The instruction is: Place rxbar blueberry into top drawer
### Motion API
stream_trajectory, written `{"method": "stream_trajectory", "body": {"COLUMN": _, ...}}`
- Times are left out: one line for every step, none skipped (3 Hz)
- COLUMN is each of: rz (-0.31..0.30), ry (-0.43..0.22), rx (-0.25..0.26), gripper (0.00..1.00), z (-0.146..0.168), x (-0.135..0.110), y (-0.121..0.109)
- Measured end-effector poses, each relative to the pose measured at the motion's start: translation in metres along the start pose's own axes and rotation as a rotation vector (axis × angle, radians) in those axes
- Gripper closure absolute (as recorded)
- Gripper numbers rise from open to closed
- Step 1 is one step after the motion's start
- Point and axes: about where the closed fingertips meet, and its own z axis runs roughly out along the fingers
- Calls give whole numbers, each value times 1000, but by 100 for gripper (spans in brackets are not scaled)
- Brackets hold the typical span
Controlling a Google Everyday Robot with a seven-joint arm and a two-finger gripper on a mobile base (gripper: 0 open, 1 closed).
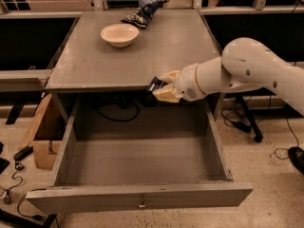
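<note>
The top drawer (142, 194) is pulled wide open below the grey tabletop, its inside bare, a small metal knob at the centre of its front panel. My gripper (161, 86) is at the table's front edge, over the back of the open drawer. It is shut on the rxbar blueberry (155, 84), a small dark navy wrapper of which only a sliver shows between the cream fingers (167, 94). The white arm (247, 70) reaches in from the right.
A cream bowl (119, 34) and a blue-and-white patterned snack bag (142, 9) sit at the back of the tabletop (95, 65). A cardboard box (40, 137) and cables lie on the floor at left. Dark desk legs and cables stand at right.
</note>
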Motion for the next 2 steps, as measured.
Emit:
{"method": "stream_trajectory", "body": {"rz": -53, "ry": 14, "rx": -26, "gripper": 100, "z": -2, "x": -29, "y": -1}}
{"method": "stream_trajectory", "body": {"rz": -84, "ry": 51, "rx": -63, "gripper": 100, "z": -20, "x": -48, "y": 23}}
